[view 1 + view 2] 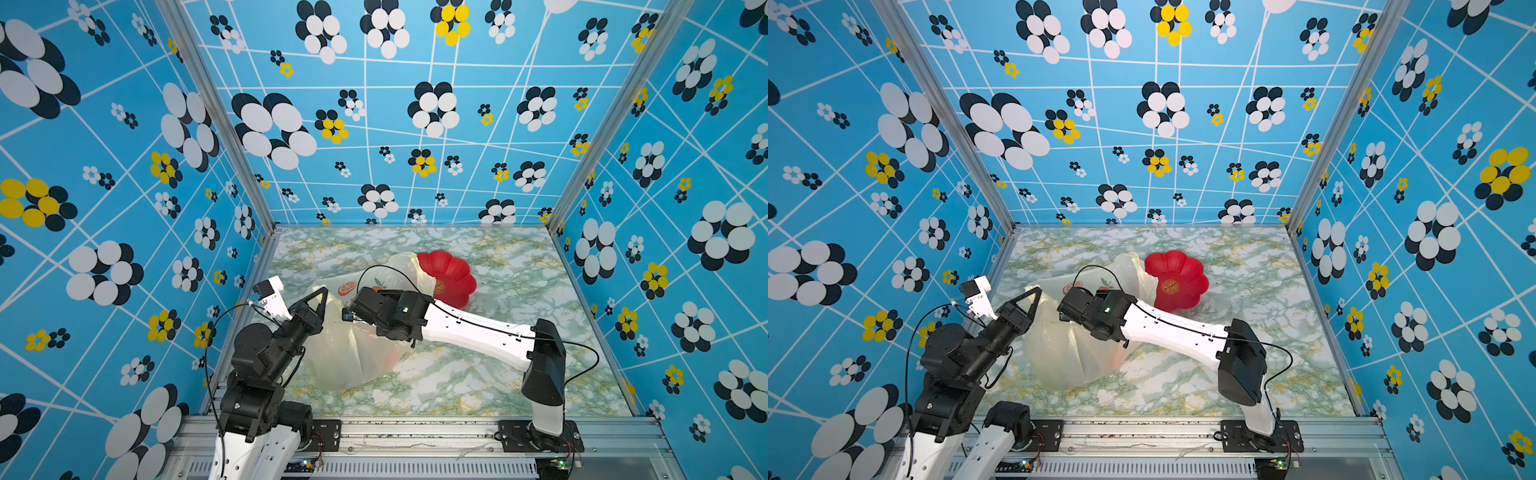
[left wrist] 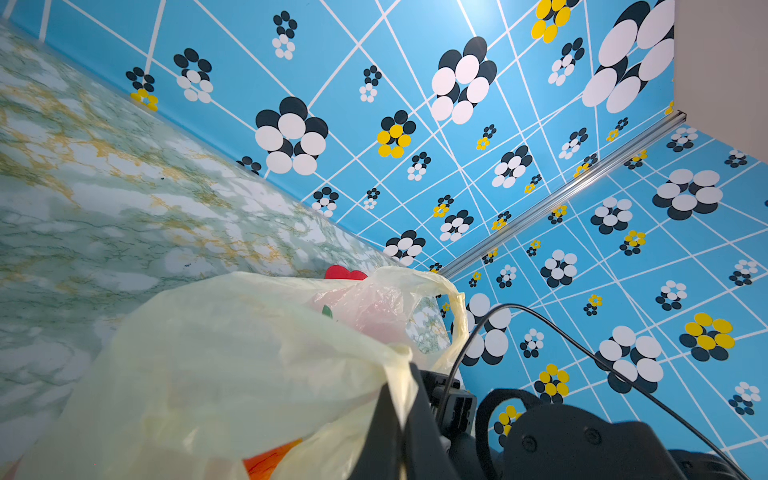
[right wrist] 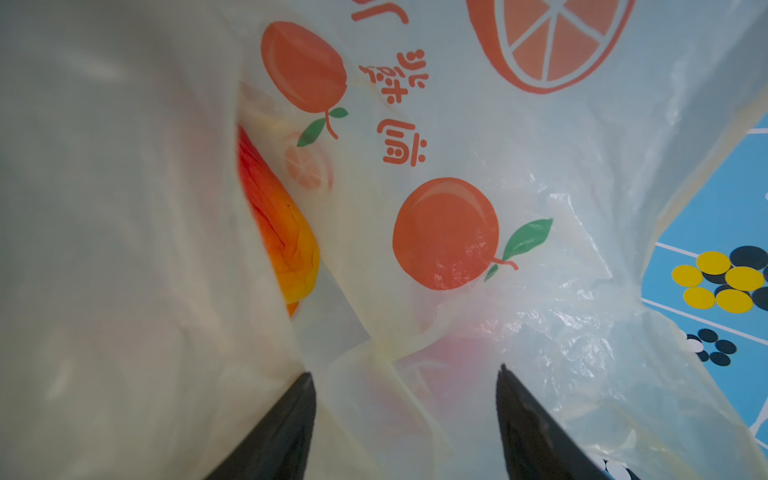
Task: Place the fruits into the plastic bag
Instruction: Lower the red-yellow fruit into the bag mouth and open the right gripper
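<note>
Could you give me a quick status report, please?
Left gripper shut on plastic bag. Right gripper open inside bag. Mango inside. Nothing blocking.

We see bright, even light, strongest at the upper centre of both top views. Shadows on the worktop (image 1: 478, 374) are soft and faint. Wall lines bow toward the frame edges. In the right wrist view the plastic bag (image 3: 457, 232) shows small glints; its left side is blurred.

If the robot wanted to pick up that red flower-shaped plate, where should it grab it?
Probably the scalloped rim of the red plate on its far right side, coming from above. That edge lies bare on the table; the plastic bag drapes over the near left edge.
</note>
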